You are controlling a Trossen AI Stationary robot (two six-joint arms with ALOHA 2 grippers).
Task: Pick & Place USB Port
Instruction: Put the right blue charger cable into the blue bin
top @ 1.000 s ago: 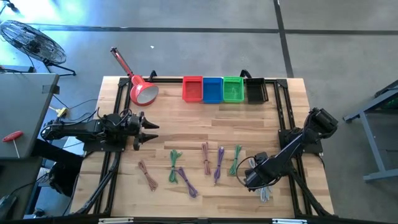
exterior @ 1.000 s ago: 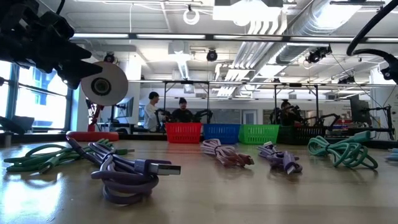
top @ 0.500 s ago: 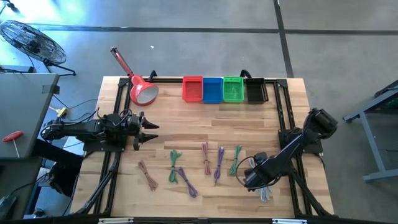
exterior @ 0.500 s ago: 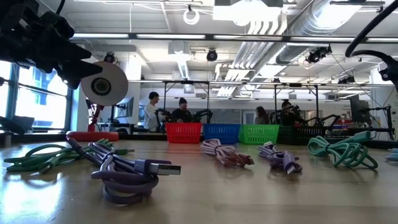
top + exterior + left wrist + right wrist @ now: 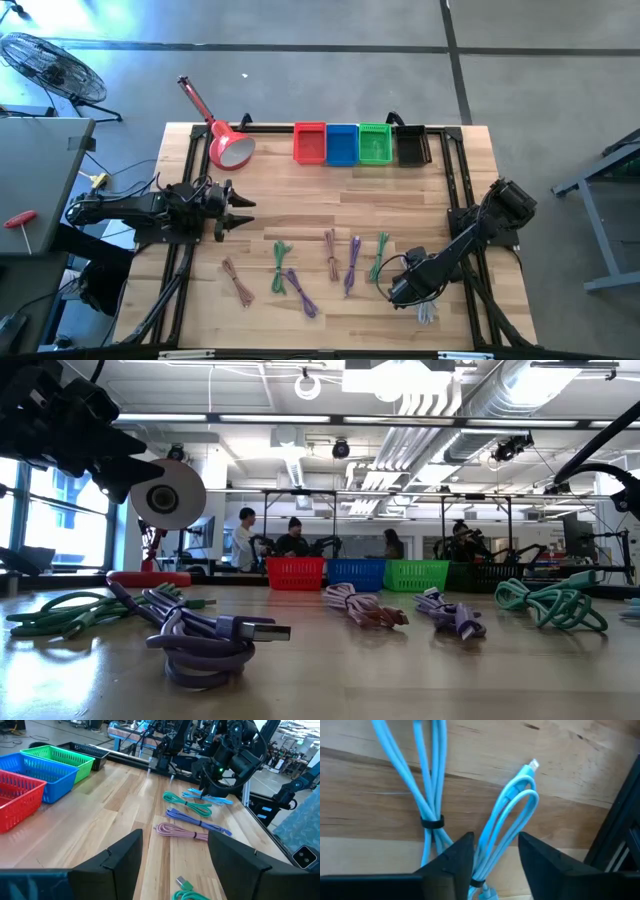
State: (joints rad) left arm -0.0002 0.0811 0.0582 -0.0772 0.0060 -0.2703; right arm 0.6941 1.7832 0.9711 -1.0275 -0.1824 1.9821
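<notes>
- The light blue cable (image 5: 432,785) you are after lies on the table (image 5: 300,200) at its near right corner, just inside the right frame rail; in the high view only its near end (image 5: 427,312) shows past the arm.
- Over the last second the right gripper (image 5: 405,290) has moved a little nearer and to the left, settling lower over that bundle. I read this as the final approach of the pick, with nothing lifted yet.
- In the right wrist view the fingers (image 5: 452,857) stand apart with a loop of the cable between them, not yet pinched: the gripper is open around it.
- The bundle is long and thin, tied with a dark band (image 5: 432,823). Its long axis runs roughly near to far across the table, and the pale connector tip (image 5: 532,764) sticks out at one end of a loop.
- The left gripper (image 5: 235,210) has not moved; it hovers open over the left-middle of the table.
- The other cable bundles (image 5: 350,262) lie in a row to the left of the target, unchanged.
- The coloured bins (image 5: 342,144) sit along the far edge, well apart from the cable, so you have a long carry ahead.
</notes>
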